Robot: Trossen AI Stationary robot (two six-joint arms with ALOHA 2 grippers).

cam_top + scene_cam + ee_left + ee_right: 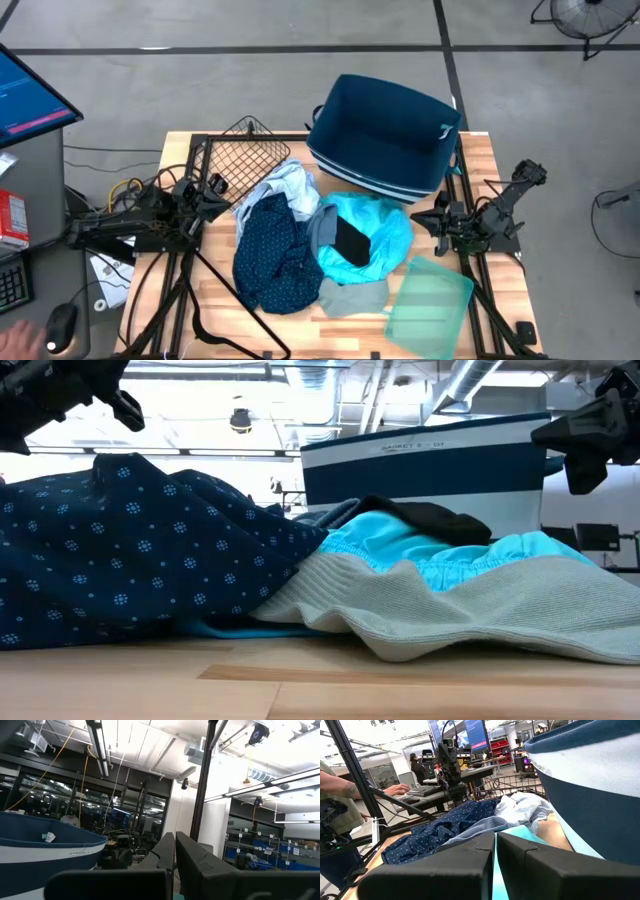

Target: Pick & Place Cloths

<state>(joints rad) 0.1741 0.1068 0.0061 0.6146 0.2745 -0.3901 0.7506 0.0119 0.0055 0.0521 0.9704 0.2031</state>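
Observation:
A heap of cloths lies on the wooden table: a dark navy patterned one, a pale blue-white one at its far side, a bright turquoise one with a small black one on top, and a grey one at the near side. My left gripper is shut at the table's left edge, my right gripper shut at the right edge; both stand clear of the heap.
A navy fabric bin stands on the far side of the table. A translucent green tray lies at the near right corner, a black wire basket at the far left. A person sits at a desk beyond the left edge.

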